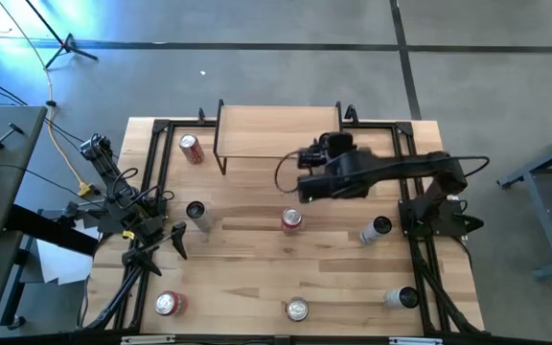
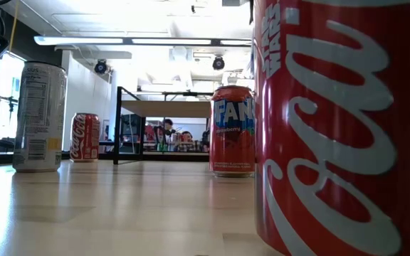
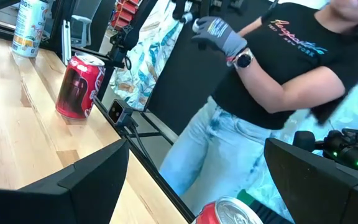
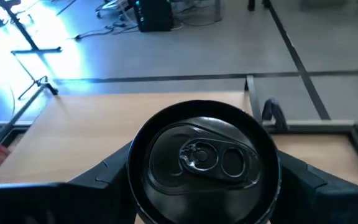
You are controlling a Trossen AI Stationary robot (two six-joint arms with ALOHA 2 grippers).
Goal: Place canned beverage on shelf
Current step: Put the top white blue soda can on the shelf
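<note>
Read in the low view: white Coca-Cola script, only partly in frame, on the big red can (image 2: pixel 340 128) at about 3 o'clock, with a "Star Wars" mark near its top edge, partly cut off. Read "FAN", the start of Fanta, in blue and white on the red can (image 2: pixel 232 131) just right of centre, with small illegible print beneath. Saw Coca-Cola script on the small red can (image 2: pixel 85 136) toward 9 o'clock. Made out a nutrition-facts panel on the silver can (image 2: pixel 40 117) at 9 o'clock, its figures too small to read. Noted cursive lettering on a person's black shirt (image 3: pixel 297 37) in the left wrist view, illegible.
</note>
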